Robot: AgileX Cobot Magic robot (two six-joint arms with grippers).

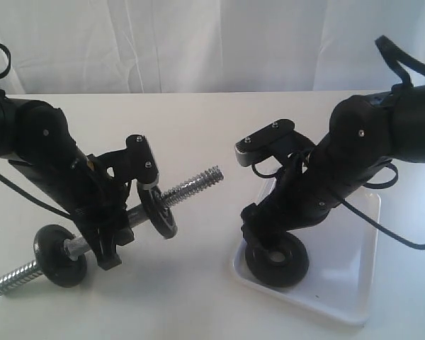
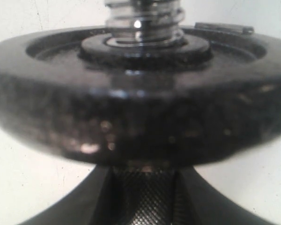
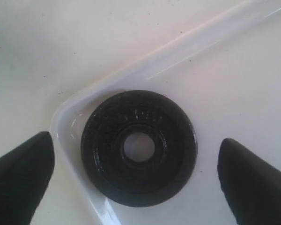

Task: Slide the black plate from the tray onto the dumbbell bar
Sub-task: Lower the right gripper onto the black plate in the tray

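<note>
The black plate point(image 1: 278, 261) point(image 3: 138, 147) lies flat in the near corner of the white tray point(image 1: 347, 273) point(image 3: 131, 70), its hole showing tray through it. Right above it my right gripper point(image 1: 269, 244) point(image 3: 135, 141) is open, with one fingertip on each side of the plate and neither touching it. The dumbbell bar point(image 1: 195, 184) point(image 2: 143, 18) is held tilted above the table, its right threaded end higher. My left gripper point(image 1: 117, 230) point(image 2: 145, 201) is shut on its knurled middle, between two black discs, one point(image 1: 60, 255) low and one point(image 1: 158, 211) point(image 2: 140, 117) higher.
The white table point(image 1: 198, 297) runs back to a white curtain point(image 1: 198, 42). The bar's free upper threaded end points toward the right arm point(image 1: 354, 163), with a gap of table between them. The tray sits at the front right.
</note>
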